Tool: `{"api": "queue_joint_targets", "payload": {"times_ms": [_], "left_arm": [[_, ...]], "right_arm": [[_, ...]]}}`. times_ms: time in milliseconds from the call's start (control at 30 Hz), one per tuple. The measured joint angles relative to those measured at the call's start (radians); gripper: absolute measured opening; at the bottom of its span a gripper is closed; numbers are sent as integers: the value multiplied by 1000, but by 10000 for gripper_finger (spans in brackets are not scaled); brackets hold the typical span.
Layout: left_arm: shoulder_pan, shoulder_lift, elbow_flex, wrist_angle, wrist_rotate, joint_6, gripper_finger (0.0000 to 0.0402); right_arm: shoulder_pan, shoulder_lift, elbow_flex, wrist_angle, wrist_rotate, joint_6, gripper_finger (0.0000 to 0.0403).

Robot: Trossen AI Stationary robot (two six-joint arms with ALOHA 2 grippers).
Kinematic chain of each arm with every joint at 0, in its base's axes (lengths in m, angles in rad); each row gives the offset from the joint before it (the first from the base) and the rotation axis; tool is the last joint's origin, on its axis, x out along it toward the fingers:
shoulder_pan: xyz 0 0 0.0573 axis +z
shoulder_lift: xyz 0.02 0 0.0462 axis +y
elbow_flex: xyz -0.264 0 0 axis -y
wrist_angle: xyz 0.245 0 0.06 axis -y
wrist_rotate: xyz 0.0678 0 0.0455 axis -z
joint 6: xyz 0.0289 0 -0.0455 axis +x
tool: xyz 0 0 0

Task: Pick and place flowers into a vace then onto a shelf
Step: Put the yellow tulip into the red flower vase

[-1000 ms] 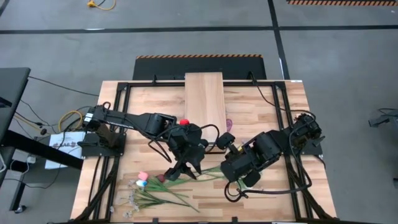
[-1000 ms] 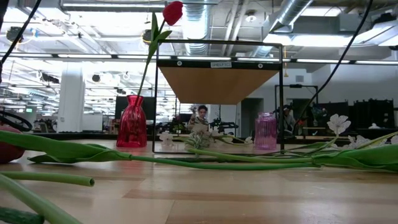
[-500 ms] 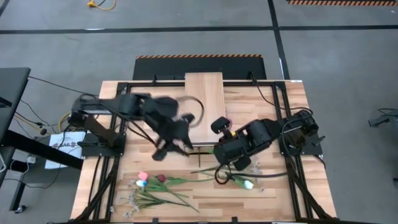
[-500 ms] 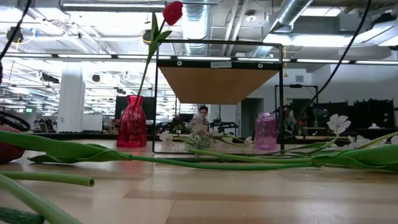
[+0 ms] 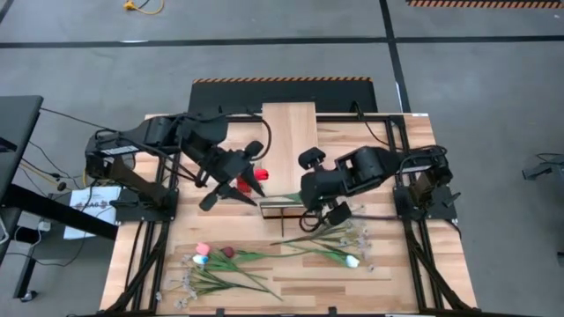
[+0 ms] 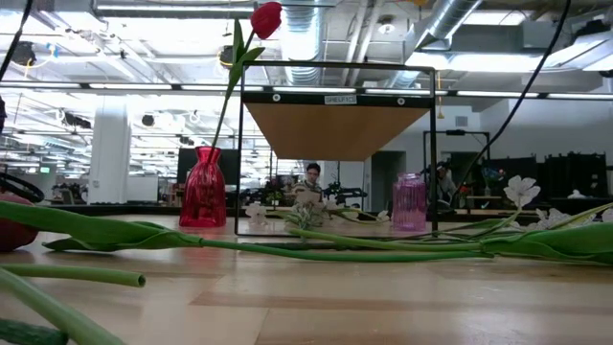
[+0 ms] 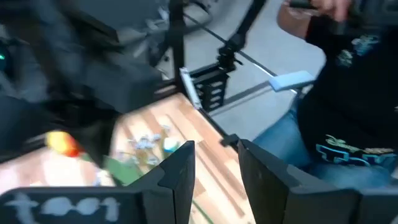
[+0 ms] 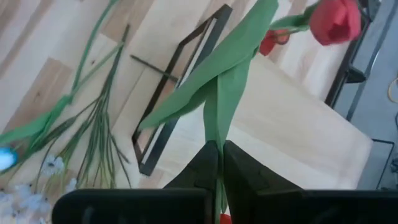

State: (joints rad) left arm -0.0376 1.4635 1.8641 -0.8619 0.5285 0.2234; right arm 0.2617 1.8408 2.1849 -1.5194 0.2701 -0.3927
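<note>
Right gripper (image 8: 219,155) pinches a red tulip (image 8: 334,20) by its stem over the shelf (image 5: 289,145). Left gripper (image 7: 214,174) spread, empty, beside the red vase (image 6: 203,188), which already holds one tulip. Most flowers (image 5: 264,260) lie near; pink vase (image 6: 409,202) empty.

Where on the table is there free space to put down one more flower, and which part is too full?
Free patches: the bare wood at the far right corner, beyond the right gripper, and the shelf top at its far end. Crowded: the near side, where flowers lie across the table, and the middle, where the left gripper and the red vase stand.
</note>
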Motion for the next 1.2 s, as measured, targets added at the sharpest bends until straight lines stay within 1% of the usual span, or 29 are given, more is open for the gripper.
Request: {"api": "queue_joint_targets", "payload": {"times_ms": [100,233,367,533,667,767,833,967,1200], "left_arm": [[-2,1,-30,-6,9,3,113],[3,6,-110,10,6,22,113],[5,4,-199,117,0,27,113],[0,4,-291,228,-104,51,113],[-18,4,-376,294,-146,80,113],[-30,4,-418,329,-199,92,113],[-32,5,-435,343,-215,92,113],[-34,5,-440,361,-198,81,113],[-34,5,-441,361,-206,56,113]], "right_arm": [[-10,-20,0,12,-22,0,10],[-14,-27,0,43,-81,-14,10],[-14,-33,0,58,-112,-3,10],[-8,-32,0,55,-112,0,11],[-7,-32,0,48,-112,0,11],[-7,-31,0,38,-112,0,11],[-8,-31,0,30,-111,0,11],[-15,-31,0,32,-112,0,11],[-10,-31,0,41,-111,0,11]]}}
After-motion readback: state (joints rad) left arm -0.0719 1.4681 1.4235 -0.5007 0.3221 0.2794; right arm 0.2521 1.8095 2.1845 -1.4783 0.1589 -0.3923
